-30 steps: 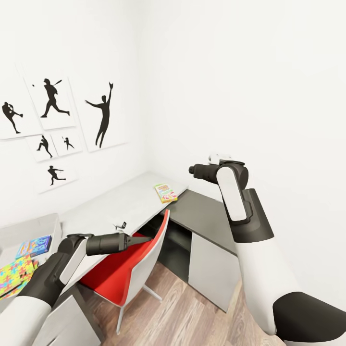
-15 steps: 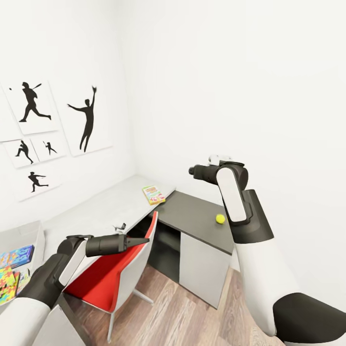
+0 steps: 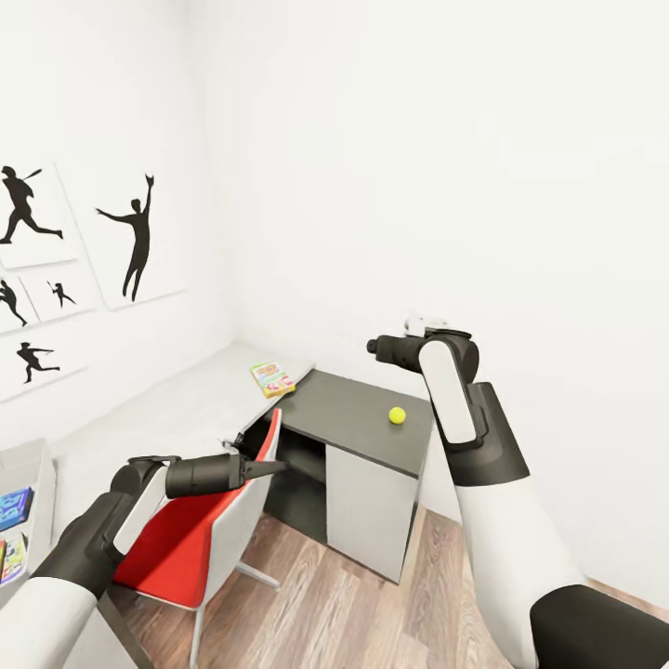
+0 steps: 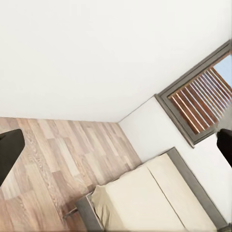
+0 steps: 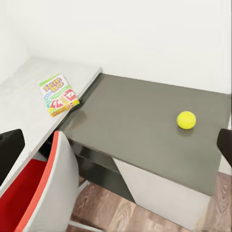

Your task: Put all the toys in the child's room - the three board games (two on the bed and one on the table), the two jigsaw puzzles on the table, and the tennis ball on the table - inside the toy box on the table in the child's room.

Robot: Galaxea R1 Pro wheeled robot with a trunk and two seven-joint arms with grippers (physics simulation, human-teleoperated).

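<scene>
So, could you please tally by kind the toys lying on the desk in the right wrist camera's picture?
Orange-green printed "Skip-Bo" game box: 1
Small yellow-green tennis ball: 1
Total: 2

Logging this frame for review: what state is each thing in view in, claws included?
tennis ball: resting on the dark desk section, untouched.
Skip-Bo game: lying flat, face up, on the light desk top near its edge.
toy box: at the picture's left edge, colourful items inside.
red chair: upright at the desk.
bed: mattress covered where seen.
left claw: open, empty.
right claw: open, empty.
</scene>
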